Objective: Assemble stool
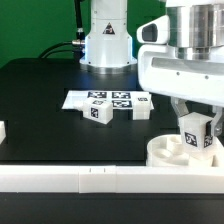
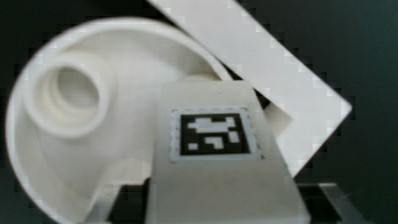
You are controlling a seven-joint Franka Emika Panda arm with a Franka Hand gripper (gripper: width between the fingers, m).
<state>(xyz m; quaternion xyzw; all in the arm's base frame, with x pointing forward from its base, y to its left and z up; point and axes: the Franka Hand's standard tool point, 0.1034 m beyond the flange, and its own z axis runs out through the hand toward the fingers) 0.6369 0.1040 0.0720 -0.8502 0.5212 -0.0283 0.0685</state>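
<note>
Franka's claw (image 1: pixel 195 120) is closed on one tagged stool leg (image 1: pixel 196 135) -- held upright over the round seat (image 1: pixel 162 153) at the exterior view's right, just behind the border rail (image 1: pixel 90 178); whether leg and seat touch cannot be told; a second leg (image 1: pixel 98 114) and a third leg (image 1: pixel 141 110) sit on the black surface (image 1: pixel 40 100) against the marker board (image 1: pixel 110 98).

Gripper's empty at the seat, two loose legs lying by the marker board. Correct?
Not empty. The gripper is shut on a leg at the seat; the wrist view shows that tagged leg between the fingers. The rest holds: two loose legs lie by the marker board.
</note>
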